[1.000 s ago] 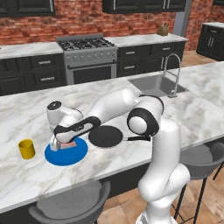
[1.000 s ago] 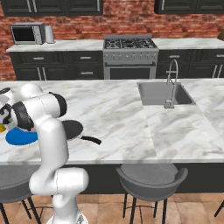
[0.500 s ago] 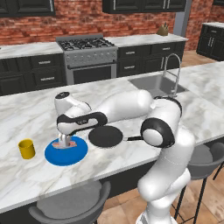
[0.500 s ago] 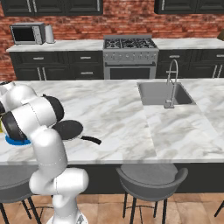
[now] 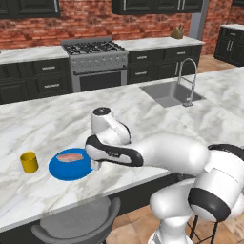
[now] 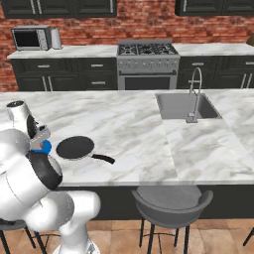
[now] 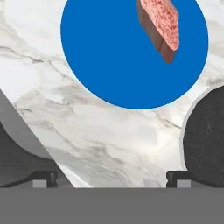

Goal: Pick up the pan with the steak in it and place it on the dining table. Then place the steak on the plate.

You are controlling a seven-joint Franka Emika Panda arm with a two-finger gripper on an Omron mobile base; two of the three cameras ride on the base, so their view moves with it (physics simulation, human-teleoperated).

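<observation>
The long marble counter carries the blue plate, with the empty black pan just beside it. The pink steak lies flat on the plate. Above the bare marble between plate and pan, the claw hangs with its tips spread wide, holding and touching nothing.

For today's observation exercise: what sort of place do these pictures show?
A home-style kitchen, rendered: a gas range between dark cabinets, a sink with faucet in the marble island, and a microwave.
</observation>
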